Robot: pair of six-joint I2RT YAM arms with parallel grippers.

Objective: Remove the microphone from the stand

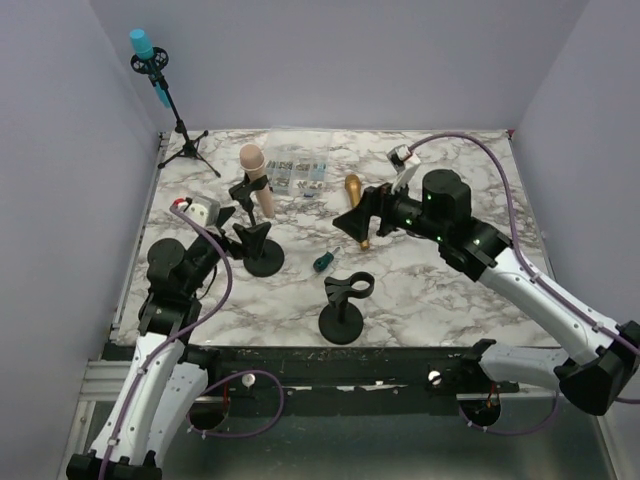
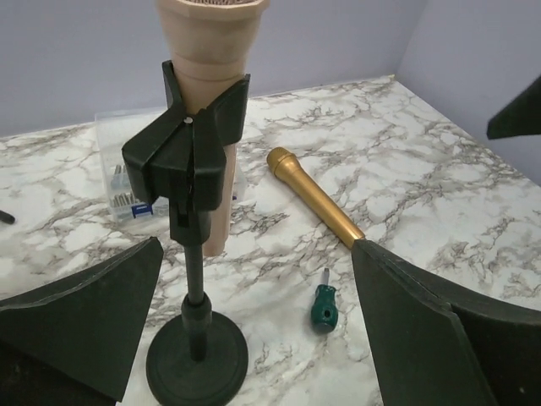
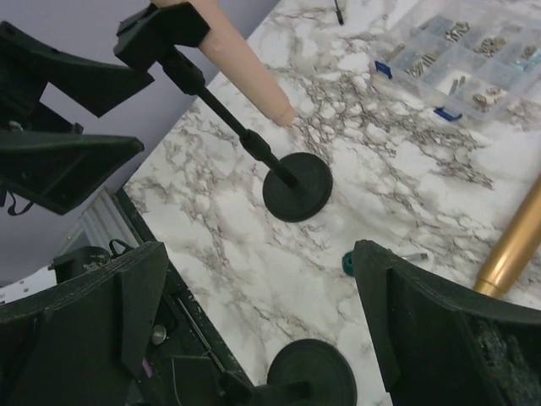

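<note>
A peach microphone [image 1: 251, 170] sits tilted in the clip of a black stand [image 1: 262, 262] at the table's left middle. My left gripper [image 1: 241, 226] is open to the left of the stand's post and is not touching it. In the left wrist view the microphone [image 2: 207, 51] sits in the clip [image 2: 190, 144] above the base [image 2: 197, 359], with my left gripper [image 2: 254, 338] wide open. My right gripper [image 1: 358, 216] is open and empty, to the right of the stand. In its wrist view, the right gripper [image 3: 254, 330] faces the stand [image 3: 296, 186] and microphone [image 3: 245, 68].
A gold microphone [image 1: 355, 195] lies on the table under the right gripper. A green screwdriver [image 1: 322, 261] lies near an empty black stand [image 1: 343, 305]. A clear parts box [image 1: 296, 175] is at the back. A blue microphone on a tripod [image 1: 150, 60] stands at the back left.
</note>
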